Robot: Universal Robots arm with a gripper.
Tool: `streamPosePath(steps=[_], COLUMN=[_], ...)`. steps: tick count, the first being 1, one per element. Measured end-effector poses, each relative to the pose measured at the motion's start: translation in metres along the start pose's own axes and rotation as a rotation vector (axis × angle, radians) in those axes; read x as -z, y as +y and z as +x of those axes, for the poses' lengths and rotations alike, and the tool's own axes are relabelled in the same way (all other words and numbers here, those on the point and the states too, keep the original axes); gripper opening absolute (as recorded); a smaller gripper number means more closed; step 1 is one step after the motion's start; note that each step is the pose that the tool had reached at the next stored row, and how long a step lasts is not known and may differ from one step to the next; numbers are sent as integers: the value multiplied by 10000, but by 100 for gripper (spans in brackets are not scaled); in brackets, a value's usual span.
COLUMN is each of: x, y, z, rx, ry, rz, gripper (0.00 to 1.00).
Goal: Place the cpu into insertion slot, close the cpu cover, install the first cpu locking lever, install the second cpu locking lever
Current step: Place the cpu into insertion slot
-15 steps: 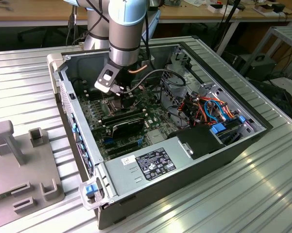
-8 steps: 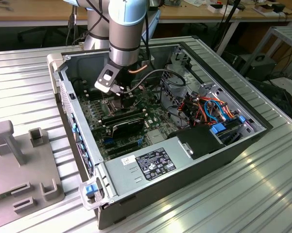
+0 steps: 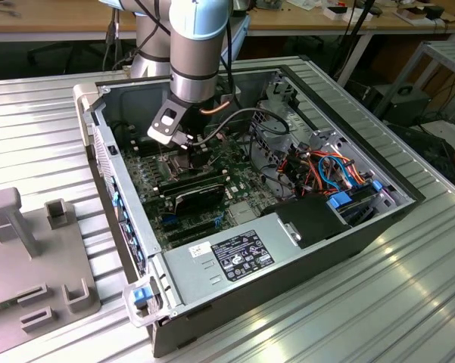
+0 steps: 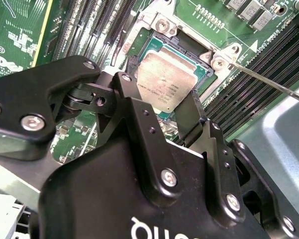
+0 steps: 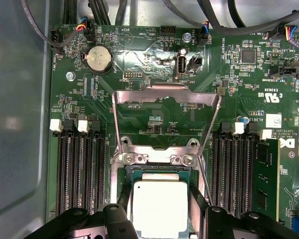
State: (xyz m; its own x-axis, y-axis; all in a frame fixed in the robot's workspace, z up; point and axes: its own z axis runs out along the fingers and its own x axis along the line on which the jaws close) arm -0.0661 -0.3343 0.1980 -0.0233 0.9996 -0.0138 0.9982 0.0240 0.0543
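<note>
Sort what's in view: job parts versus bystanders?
Job: chip, socket, cover frame, lever, gripper with jaws closed on the chip.
Lying about: memory slots, coin battery, cables, grey fixture plate.

1. Your first wrist view hangs close above the insertion slot (image 5: 158, 171), facing nearly straight down onto it.
2. Your second wrist view sits nearer still, looking aslant at the slot past the gripper (image 4: 159, 92).
3. Your exterior view stands well back from the slot, outside the computer case (image 3: 341, 253), looking down slantwise into it.
4. Both wrist views share the slot, the cpu (image 5: 159, 206) and the memory slots (image 5: 82, 174) beside it.
</note>
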Motion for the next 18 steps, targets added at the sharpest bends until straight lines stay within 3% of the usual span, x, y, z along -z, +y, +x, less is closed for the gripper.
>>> streamPosePath(steps=[18], x=[0], y=[1], z=[9], rx=[-206], ry=[0], rz=[2], gripper=[55])
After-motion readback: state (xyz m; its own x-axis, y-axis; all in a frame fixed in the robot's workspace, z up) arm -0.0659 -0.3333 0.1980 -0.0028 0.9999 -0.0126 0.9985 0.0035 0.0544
